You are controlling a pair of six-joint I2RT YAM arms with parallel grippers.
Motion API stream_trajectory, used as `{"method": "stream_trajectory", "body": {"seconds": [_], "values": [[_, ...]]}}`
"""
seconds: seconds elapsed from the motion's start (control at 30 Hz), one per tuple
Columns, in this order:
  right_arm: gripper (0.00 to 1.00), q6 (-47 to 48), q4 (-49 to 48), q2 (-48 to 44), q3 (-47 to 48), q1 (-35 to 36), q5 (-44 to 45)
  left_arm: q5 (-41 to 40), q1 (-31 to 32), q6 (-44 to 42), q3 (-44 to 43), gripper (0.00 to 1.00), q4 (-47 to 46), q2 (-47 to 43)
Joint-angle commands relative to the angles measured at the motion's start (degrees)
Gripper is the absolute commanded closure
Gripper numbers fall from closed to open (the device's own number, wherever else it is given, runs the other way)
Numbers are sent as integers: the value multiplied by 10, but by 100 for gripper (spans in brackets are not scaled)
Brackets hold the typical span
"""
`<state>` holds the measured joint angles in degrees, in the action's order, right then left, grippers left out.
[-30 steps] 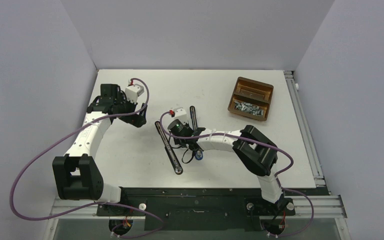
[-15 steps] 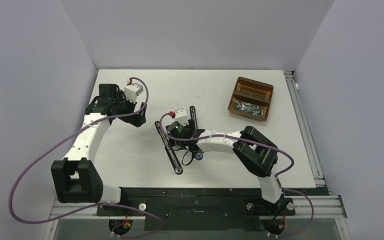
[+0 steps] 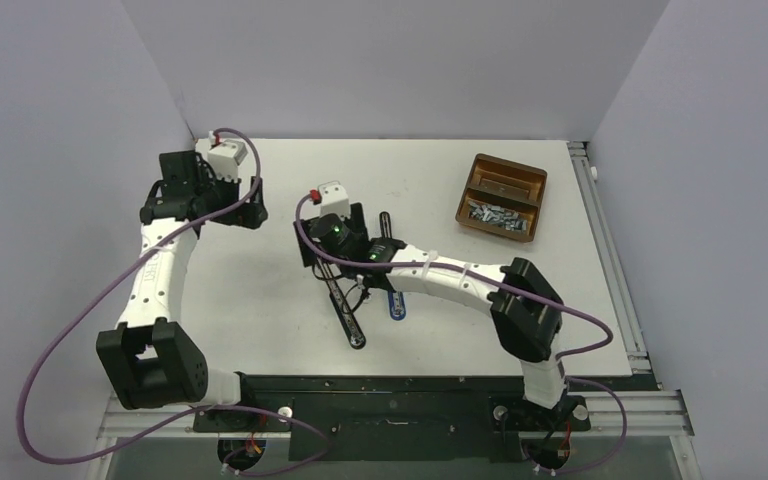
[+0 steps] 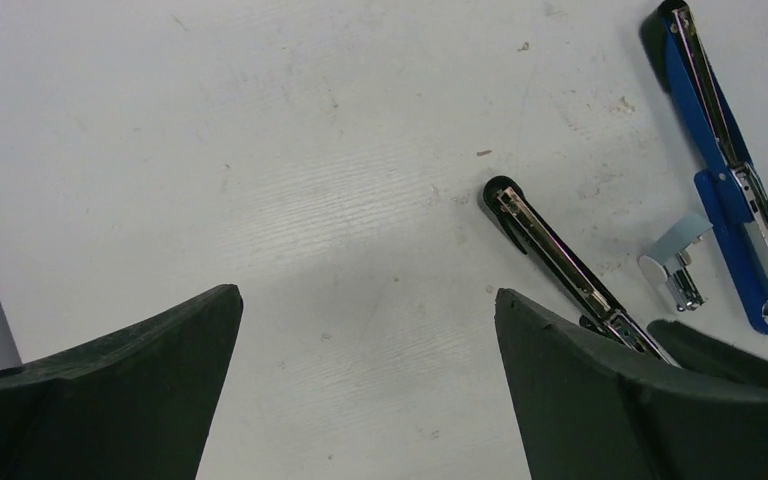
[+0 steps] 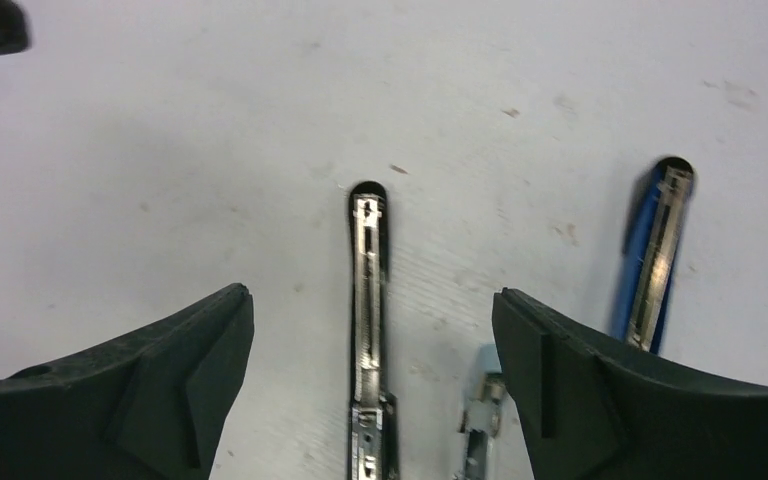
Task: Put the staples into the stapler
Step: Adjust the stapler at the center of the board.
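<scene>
A black stapler lies opened flat on the white table. Its metal channel faces up and runs between the open fingers of my right gripper, which hovers above it with nothing held. A blue stapler lies just to the right, also opened out. The staples sit as a silver heap in the near compartment of the brown tray at the far right. My left gripper is open over bare table, left of the black stapler and the blue stapler.
A small silver metal part lies between the two staplers. The far part of the blue stapler lies behind the right arm's forearm. Grey walls close in the table on the left, back and right.
My right gripper has opened wide and shifted toward the far left, over the black stapler's far end. The left arm has pulled back to the far left, away from the staplers.
</scene>
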<state>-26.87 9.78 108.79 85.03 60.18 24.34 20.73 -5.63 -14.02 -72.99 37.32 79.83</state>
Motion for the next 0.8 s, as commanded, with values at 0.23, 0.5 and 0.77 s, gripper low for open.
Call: {"method": "stream_trajectory", "body": {"seconds": [0.23,0.5,0.77], "values": [[11,49,157,203,253,-8,-112,67,-101,63,-59,4,-7,31],[23,39,142,243,263,-24,-123,94,-100,96,-57,4,-13,40],[50,23,124,274,275,-31,-145,94,-100,97,-51,4,-20,33]]}}
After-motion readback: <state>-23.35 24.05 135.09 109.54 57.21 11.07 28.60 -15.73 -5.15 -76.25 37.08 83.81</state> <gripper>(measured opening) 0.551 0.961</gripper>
